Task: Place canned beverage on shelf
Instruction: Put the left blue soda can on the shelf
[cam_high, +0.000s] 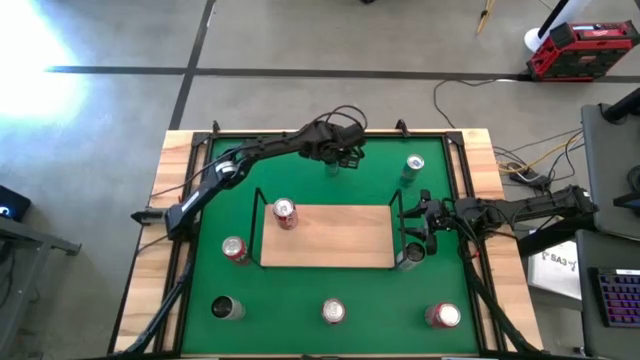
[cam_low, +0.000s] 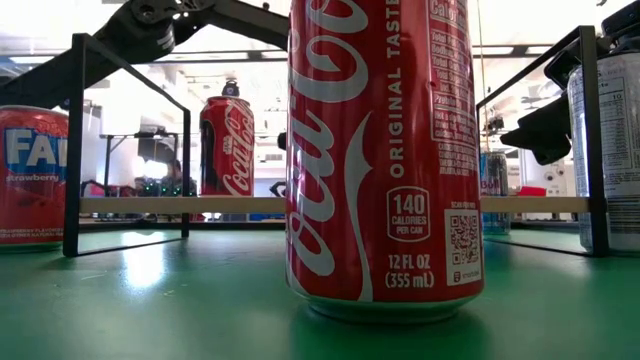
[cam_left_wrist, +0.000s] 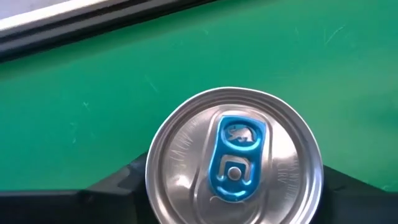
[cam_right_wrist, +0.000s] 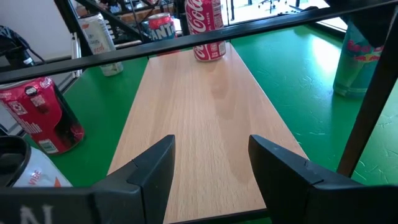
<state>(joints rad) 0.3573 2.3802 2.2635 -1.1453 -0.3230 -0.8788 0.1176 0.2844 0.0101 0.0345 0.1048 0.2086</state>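
Observation:
The shelf (cam_high: 330, 238), a light-wood board in a black wire frame, lies mid-mat with a red Coca-Cola can (cam_high: 285, 213) standing on its left end. My left gripper (cam_high: 343, 152) is at the far middle, pointing down over a teal can (cam_high: 333, 166) with a blue tab (cam_left_wrist: 235, 155). That can stands on the green mat in the right wrist view (cam_right_wrist: 356, 59). My right gripper (cam_right_wrist: 211, 165) is open and empty at the shelf's right end (cam_high: 420, 225). My left gripper comes at the teal can from above, pointing down, one finger (cam_left_wrist: 124, 186) on each side of the can's upper wall. The can's rim hides the place of contact. The can stands upright, its base (cam_right_wrist: 348, 92) on the mat.
Other cans stand on the mat: a Fanta can (cam_high: 235, 250) left of the shelf, a dark-topped can (cam_high: 412, 255) by its right end, a green can (cam_high: 413, 168) far right, and three along the near edge (cam_high: 333, 312). The shelf's upright wire ends (cam_right_wrist: 186, 46) cross before my right gripper.

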